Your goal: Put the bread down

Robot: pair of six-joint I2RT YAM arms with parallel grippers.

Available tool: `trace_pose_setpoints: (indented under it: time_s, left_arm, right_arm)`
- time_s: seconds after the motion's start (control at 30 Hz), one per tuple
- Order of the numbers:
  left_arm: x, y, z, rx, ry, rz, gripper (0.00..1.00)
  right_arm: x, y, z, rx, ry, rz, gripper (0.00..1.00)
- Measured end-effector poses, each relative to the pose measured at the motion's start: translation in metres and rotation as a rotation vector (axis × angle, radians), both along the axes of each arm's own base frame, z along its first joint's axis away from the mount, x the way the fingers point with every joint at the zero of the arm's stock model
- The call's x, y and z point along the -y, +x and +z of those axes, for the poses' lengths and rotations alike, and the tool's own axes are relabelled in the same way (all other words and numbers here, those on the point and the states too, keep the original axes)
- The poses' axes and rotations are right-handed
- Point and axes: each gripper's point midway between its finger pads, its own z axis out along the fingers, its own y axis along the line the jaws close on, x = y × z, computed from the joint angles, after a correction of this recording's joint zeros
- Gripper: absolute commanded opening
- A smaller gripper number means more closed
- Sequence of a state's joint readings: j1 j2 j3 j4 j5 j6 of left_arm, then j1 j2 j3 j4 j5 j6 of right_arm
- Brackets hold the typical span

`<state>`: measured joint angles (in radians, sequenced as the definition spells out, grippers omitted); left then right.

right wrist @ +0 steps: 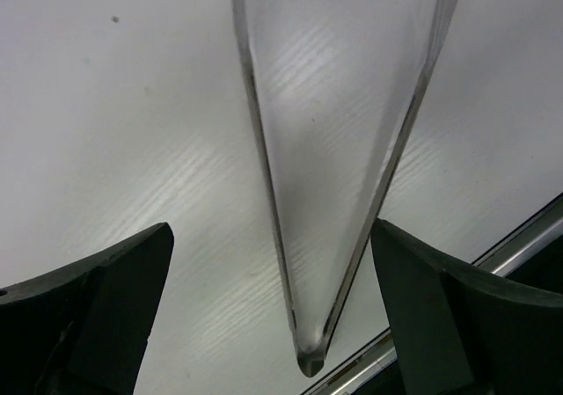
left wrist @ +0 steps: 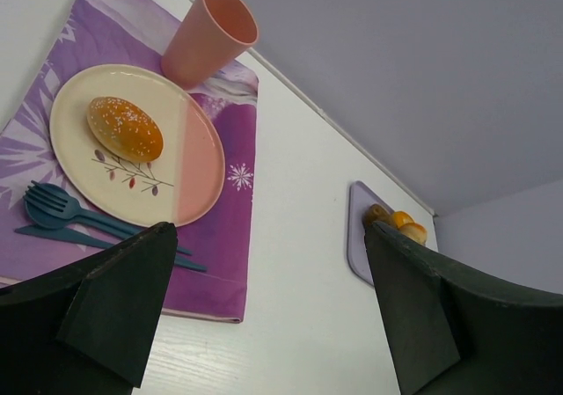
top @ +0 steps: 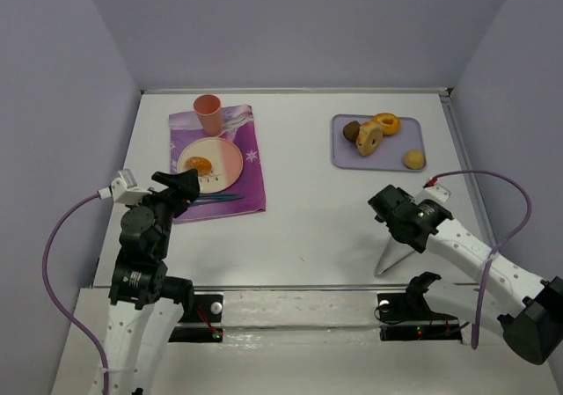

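**Bread on the plate, left claw empty**

The bread [left wrist: 125, 128] lies on the cream half of the pink plate [left wrist: 201, 162]. The plate sits on a purple mat [left wrist: 224, 272] at the far left of the tabletop [top: 308, 210], with a pink cup [left wrist: 207, 39] beyond it and blue cutlery [left wrist: 62, 210] at its near rim. The left claw [left wrist: 268, 241] hangs on the near side of the plate, its fingers spread, holding nothing and not touching the bread. The right claw [right wrist: 273, 237] is spread too, low over the tabletop at the near right, well apart from the grey tray [top: 347, 156] of other pastries. The placing looks done, so the step in hand is the retreat. The next move calls for drawing the left claw away without brushing the plate or cutlery.
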<state>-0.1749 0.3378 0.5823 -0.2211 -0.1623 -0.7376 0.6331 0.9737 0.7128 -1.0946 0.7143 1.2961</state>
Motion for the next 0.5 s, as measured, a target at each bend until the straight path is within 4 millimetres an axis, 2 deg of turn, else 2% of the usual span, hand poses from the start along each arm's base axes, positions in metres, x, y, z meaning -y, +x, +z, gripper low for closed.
trace_pose_setpoints:
  time_s: [0.17,0.27,0.5]
  left_arm:
    - [0.0,0.001,-0.001,-0.003,0.001,0.0,0.99]
    - [0.0,0.006,-0.006,-0.028,0.009,0.003,0.99]
    - [0.002,0.02,-0.027,-0.121,0.038,0.002,0.99]
  right_arm:
    - [-0.008,0.037,0.069,0.148,-0.04,0.077,1.0]
    - [-0.011,0.054,0.096,0.194,-0.078,0.101,1.0]
    - [-0.029,0.081,0.102,0.19,-0.13,0.211,1.0]
